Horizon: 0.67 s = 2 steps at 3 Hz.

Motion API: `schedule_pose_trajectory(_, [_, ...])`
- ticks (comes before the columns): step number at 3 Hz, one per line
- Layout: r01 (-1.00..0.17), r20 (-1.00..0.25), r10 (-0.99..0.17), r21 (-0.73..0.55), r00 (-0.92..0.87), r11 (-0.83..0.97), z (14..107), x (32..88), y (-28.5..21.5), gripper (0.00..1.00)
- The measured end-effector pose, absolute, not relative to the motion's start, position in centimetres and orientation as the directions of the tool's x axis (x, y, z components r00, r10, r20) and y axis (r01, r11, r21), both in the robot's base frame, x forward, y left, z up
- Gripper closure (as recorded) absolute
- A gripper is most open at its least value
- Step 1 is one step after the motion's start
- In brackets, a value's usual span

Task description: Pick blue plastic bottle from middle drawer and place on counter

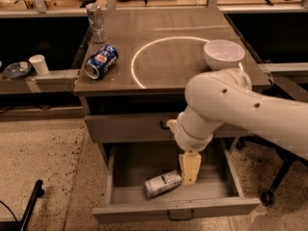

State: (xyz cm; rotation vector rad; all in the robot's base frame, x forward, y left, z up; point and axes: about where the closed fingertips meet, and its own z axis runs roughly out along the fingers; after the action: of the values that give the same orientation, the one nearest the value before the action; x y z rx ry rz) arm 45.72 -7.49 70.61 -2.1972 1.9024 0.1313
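Gripper (189, 169): down inside the open drawer, hanging from the big white arm and pointing at the floor. How wide it stood could not be told, and nothing showed in its hold.
Bottle: the blue plastic bottle (162, 183) lay on its side on the floor of the middle drawer (126, 165), towards the front wall.
Direction: the bottle sat on the camera's left of the gripper and a touch nearer the drawer front. Its right end was just beside the gripper's tip; touching or barely apart, no calling it.
Long axis: almost straight across the drawer, slightly tilted, with the left end nearer the front and the right end angling back towards the gripper.
Nearer arm: only one arm on this rig, and it was right there.
Coming move, by judgement: a short slide to the camera's left to get over the bottle's middle, then a grip across the body, front to back.
Counter (168, 83): waiting above, white ring bright, with a blue soda can (100, 61) and a white bowl (224, 53) on it.
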Motion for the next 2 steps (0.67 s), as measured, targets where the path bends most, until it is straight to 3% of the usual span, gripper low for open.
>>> schedule_pose_trajectory(1, [-0.953,-0.252,-0.925,-0.178,0.284,-0.244,67.96,45.46,-7.54,0.0])
schedule_pose_trajectory(2, [-0.915,-0.175,-0.905,-0.19,0.388,-0.356,67.84,45.92,-8.15,0.0])
